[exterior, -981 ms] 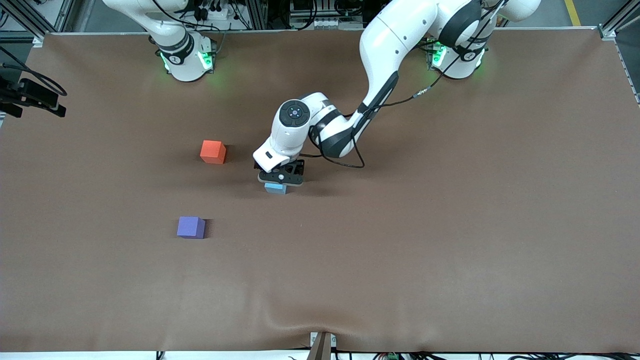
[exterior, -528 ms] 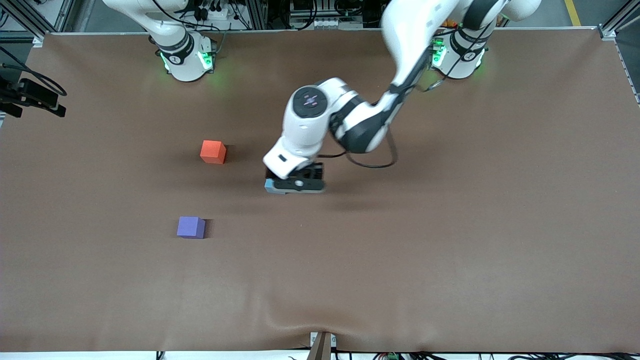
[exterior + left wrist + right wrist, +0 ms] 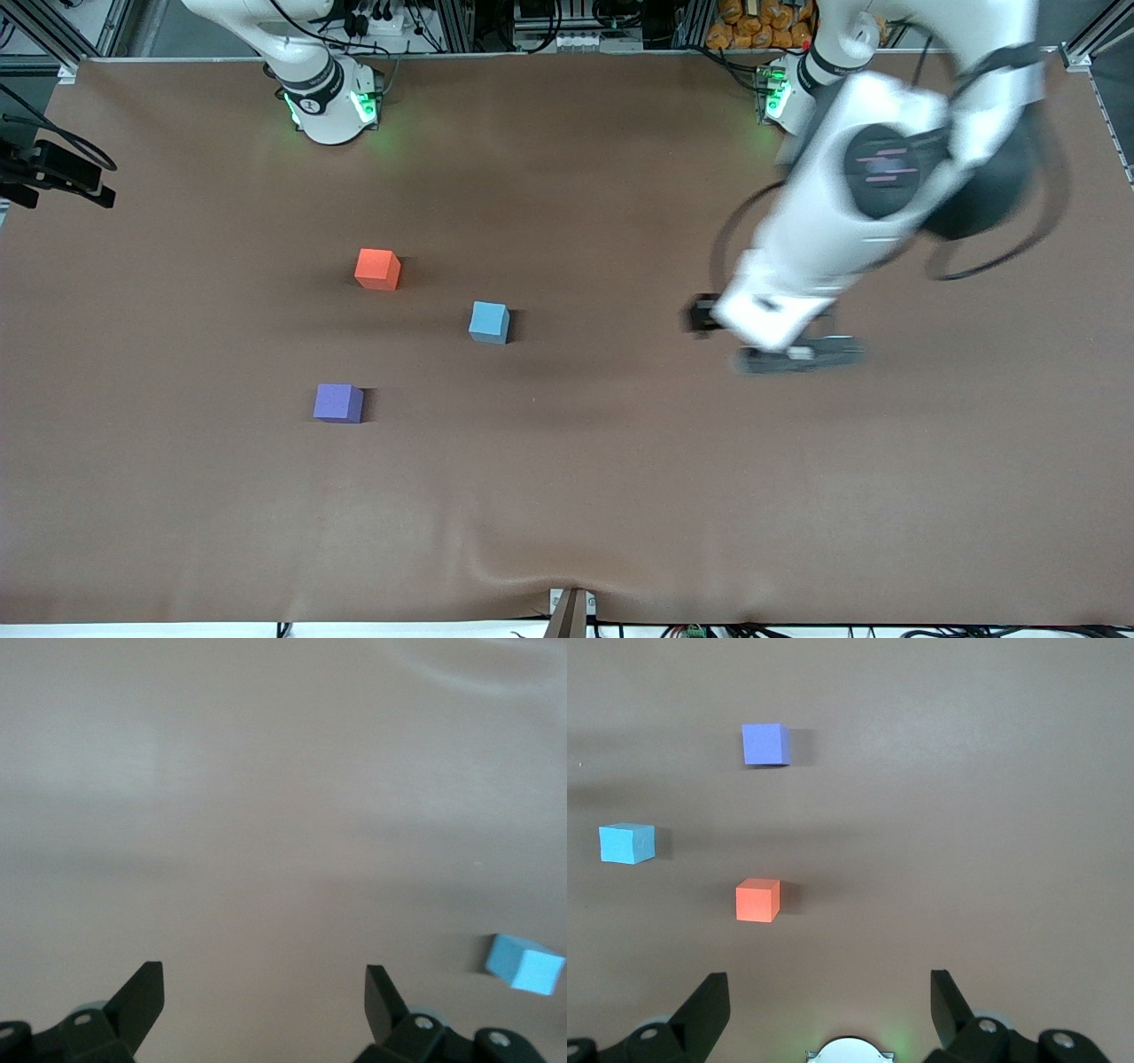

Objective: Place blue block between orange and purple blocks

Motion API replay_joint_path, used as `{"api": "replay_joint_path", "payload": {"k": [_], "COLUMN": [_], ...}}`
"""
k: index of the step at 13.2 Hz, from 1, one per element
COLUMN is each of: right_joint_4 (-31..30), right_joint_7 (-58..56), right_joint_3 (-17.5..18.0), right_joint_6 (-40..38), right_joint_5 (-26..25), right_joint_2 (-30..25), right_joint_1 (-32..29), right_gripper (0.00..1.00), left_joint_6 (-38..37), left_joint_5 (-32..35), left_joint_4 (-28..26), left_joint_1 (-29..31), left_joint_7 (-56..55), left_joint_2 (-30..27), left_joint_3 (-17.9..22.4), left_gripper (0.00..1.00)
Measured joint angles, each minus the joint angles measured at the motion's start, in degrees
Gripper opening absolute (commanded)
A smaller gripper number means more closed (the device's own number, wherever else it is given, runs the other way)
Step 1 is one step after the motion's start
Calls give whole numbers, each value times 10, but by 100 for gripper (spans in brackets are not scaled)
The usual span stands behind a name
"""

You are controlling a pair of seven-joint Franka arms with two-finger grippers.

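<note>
The blue block (image 3: 489,322) sits alone on the brown table. It is nearer to the front camera than the orange block (image 3: 377,268), farther than the purple block (image 3: 338,402), and offset from both toward the left arm's end. My left gripper (image 3: 797,357) is open and empty, up over bare table well away from the blue block, which shows at the edge of the left wrist view (image 3: 524,964). My right gripper (image 3: 829,985) is open and empty, high over the table. Its view shows the blue block (image 3: 627,843), the orange block (image 3: 757,900) and the purple block (image 3: 765,744).
The right arm's base (image 3: 328,97) and the left arm's base (image 3: 788,93) stand at the table's back edge. A black device (image 3: 53,173) hangs at the right arm's end. A mount (image 3: 571,611) sits at the front edge, by a wrinkle in the cloth.
My left gripper has let go of the blue block, risen and swung toward the left arm's end. The blue block stays where it was set down. The other blocks have not moved.
</note>
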Motion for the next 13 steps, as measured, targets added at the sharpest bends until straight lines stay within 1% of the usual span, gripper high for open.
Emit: {"api": "replay_joint_path", "payload": {"k": [3, 6, 9, 13], "right_joint_4": [-1, -1, -1, -4], "right_joint_7": [0, 0, 0, -1], "right_joint_3": [4, 6, 5, 7], "right_joint_6": [-1, -1, -2, -3], "right_joint_5": [0, 0, 1, 6], "right_joint_2": [2, 4, 13, 64], "right_joint_1": [4, 7, 6, 22], "right_gripper": [100, 100, 100, 100], "left_joint_6": [-47, -57, -57, -54], "left_joint_5": [3, 26, 39, 41], "left_joint_4": [-20, -81, -152, -214], "left_joint_1": [78, 141, 164, 177], "left_joint_7": [74, 145, 154, 154], "left_joint_2": [-55, -119, -189, -245], "left_joint_3": [0, -1, -1, -2], "left_gripper": [100, 100, 100, 100]}}
